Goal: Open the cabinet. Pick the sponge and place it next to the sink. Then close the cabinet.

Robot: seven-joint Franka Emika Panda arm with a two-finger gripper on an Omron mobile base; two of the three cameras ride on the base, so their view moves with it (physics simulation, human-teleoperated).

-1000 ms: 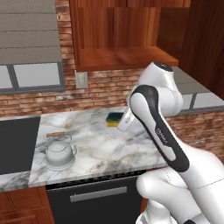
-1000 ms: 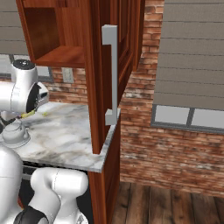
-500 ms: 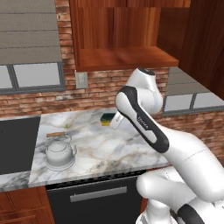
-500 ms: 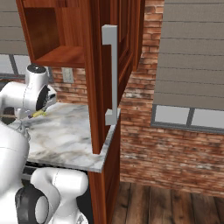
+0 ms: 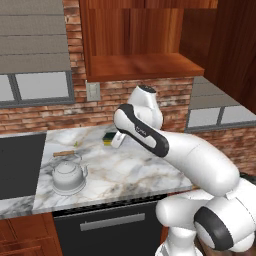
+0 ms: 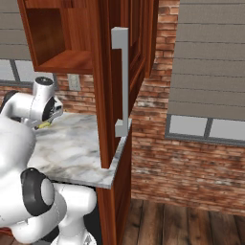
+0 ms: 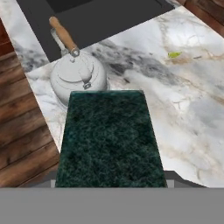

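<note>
Gripper (image 5: pixel 111 140) jaws pinch the sponge (image 7: pixel 110 139) at centre frame of the left base view. Lower left there, the kettle (image 5: pixel 67 175) stands on the marble counter (image 5: pixel 135 170).

- The sponge (image 7: pixel 109 140) is very close to the camera, and its dark green rough side covers the lower middle of the hand view.
- Past its far edge, a white kettle (image 7: pixel 78 78) with a brown wooden handle stands on the marble counter (image 7: pixel 188 109).
- Beyond the kettle lies the dark sink (image 7: pixel 100 19), with marble along its edge.
- A small green speck (image 7: pixel 174 54) lies on the counter, to the right of the kettle.
- A wooden floor (image 7: pixel 22 144) is visible at the left side.
</note>
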